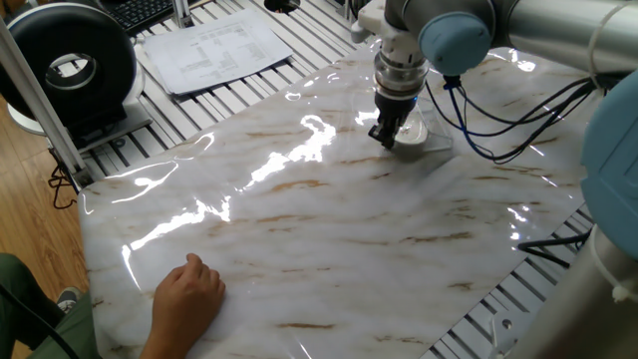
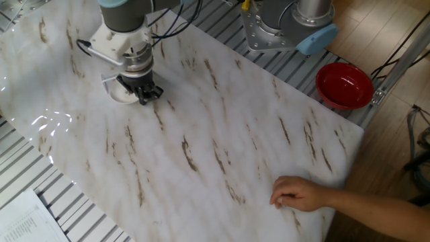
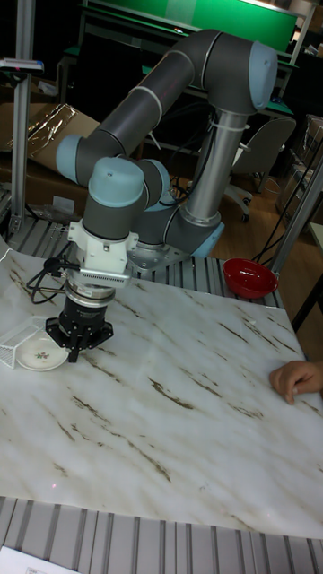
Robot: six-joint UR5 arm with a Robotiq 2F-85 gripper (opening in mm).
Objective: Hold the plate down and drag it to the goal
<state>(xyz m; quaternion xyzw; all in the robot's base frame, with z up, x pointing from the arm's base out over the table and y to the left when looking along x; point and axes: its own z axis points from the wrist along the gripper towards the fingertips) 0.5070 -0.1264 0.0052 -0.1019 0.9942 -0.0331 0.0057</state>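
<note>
The small white plate (image 3: 38, 357) lies at the marble sheet's left side, inside the pale, glassy triangular outline of the goal (image 3: 11, 339). My gripper (image 3: 75, 351) points straight down with its fingertips together at the plate's right rim, apparently pressing on it. In the other fixed view the plate (image 2: 119, 95) shows to the left of the gripper (image 2: 142, 97), with the goal's clear edge (image 2: 106, 78) behind it. In one fixed view the gripper (image 1: 387, 139) hides part of the plate (image 1: 412, 137), and the goal (image 1: 439, 143) reaches out to its right.
A person's hand (image 1: 187, 294) rests on the sheet's near corner, far from the arm. A red bowl (image 2: 345, 85) sits off the sheet beside the robot base. Printed paper (image 1: 214, 50) and a black round device (image 1: 70, 70) lie beyond the sheet. Cables (image 1: 498, 140) hang from the wrist.
</note>
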